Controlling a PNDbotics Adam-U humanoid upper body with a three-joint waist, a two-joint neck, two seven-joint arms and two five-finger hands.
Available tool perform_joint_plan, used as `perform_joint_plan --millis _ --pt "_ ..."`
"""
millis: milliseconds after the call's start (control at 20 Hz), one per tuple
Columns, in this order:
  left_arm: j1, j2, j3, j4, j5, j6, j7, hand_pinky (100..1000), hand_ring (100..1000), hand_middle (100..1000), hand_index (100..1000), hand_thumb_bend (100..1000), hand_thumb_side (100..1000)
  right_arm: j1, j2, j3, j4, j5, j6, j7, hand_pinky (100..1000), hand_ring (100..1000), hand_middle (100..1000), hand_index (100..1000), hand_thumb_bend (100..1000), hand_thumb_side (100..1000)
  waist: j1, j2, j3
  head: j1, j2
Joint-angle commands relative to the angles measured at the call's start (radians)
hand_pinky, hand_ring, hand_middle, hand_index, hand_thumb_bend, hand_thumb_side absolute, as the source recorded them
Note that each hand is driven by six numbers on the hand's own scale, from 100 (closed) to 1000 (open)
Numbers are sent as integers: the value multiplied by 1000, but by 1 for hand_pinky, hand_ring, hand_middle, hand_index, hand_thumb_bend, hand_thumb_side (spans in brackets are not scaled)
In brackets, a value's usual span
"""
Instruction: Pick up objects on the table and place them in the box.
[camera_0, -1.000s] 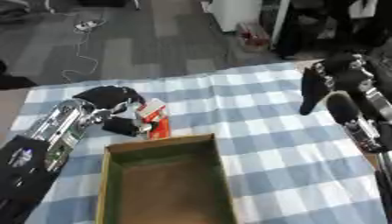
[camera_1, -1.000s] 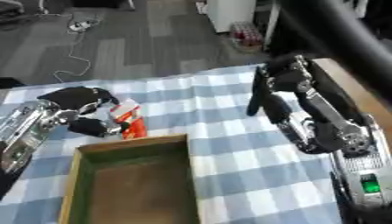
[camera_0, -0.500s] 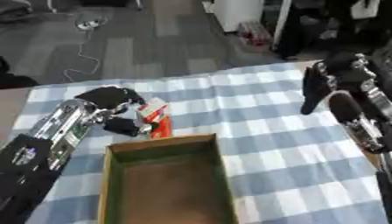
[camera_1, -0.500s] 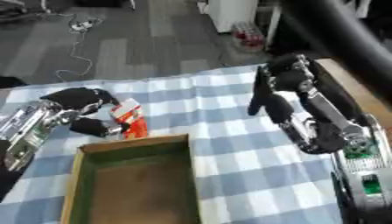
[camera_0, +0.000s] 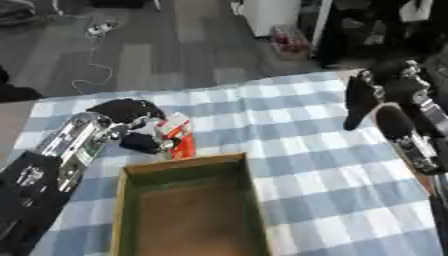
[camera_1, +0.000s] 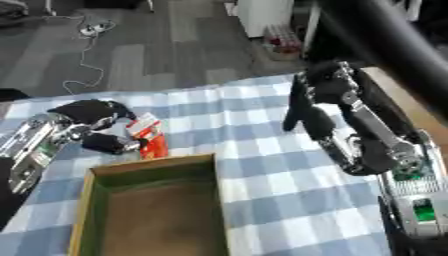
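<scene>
A small red and white packet (camera_0: 178, 134) lies on the checked cloth just behind the far rim of the open cardboard box (camera_0: 128, 201). My left hand (camera_0: 131, 123) is at the packet's left side, its fingers curled round it, thumb low by the box rim. My right hand (camera_1: 308, 102) hangs above the cloth at the right, fingers bent and pointing down, holding nothing. The box's brown inside shows no object in it.
The blue and white checked cloth (camera_0: 315, 165) covers the table, whose far edge meets a grey floor with a cable (camera_0: 92, 60). A white cabinet (camera_0: 271, 15) stands beyond the table. My right arm (camera_1: 376, 150) fills the right side.
The left hand has closed a little more round the packet, which has barely moved. The right hand has barely moved.
</scene>
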Motion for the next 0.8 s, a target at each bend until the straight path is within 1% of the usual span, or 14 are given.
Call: perform_joint_plan --millis 50,300,350,400,450,500,550,700,750,800 --pt "-25 10 13 2 -4 1 3 700 741 828 912 291 1000 -21 -2 -1 -13 -3 -18 20 351 331 369 471 100 1000 3 -8 -3 7 -16" --pt "-28 7 12 27 -6 -3 3 697 739 824 909 284 1000 -27 3 1 -13 -4 -17 23 351 331 369 471 100 1000 5 -8 -8 5 -20" --pt "-30 6 14 30 -4 -4 11 665 709 800 885 253 1000 -28 4 1 -13 -5 -17 24 351 331 370 472 100 1000 5 -7 -10 5 -21" --pt "-31 4 15 34 -1 -6 24 665 709 800 885 253 1000 -29 5 1 -13 -4 -17 26 351 331 370 472 100 1000 6 -7 -11 4 -22" --pt "-33 3 15 38 4 -9 39 627 672 773 861 243 1000 -29 6 1 -13 -4 -16 29 353 333 371 472 100 1000 6 -7 -12 3 -24" --pt "-34 2 15 44 8 -13 57 634 679 778 866 245 1000 -30 7 1 -13 -4 -16 31 353 333 371 472 100 1000 6 -6 -13 2 -26" --pt "-35 1 15 51 11 -16 75 585 634 747 842 236 1000 -31 8 1 -13 -4 -16 32 353 333 371 472 100 1000 6 -6 -15 2 -27" --pt "-37 -3 12 81 13 -26 109 575 623 741 837 237 1000 -34 11 2 -13 -6 -17 36 353 333 371 471 100 1000 7 -5 -17 2 -29" --pt "-38 -5 11 91 10 -28 114 549 596 724 826 238 1000 -35 12 2 -13 -6 -17 36 353 334 371 471 100 1000 7 -5 -18 2 -29" --pt "-39 -6 11 101 7 -31 117 558 605 730 830 238 1000 -36 12 1 -13 -7 -18 37 353 334 371 471 100 1000 7 -5 -19 2 -30"
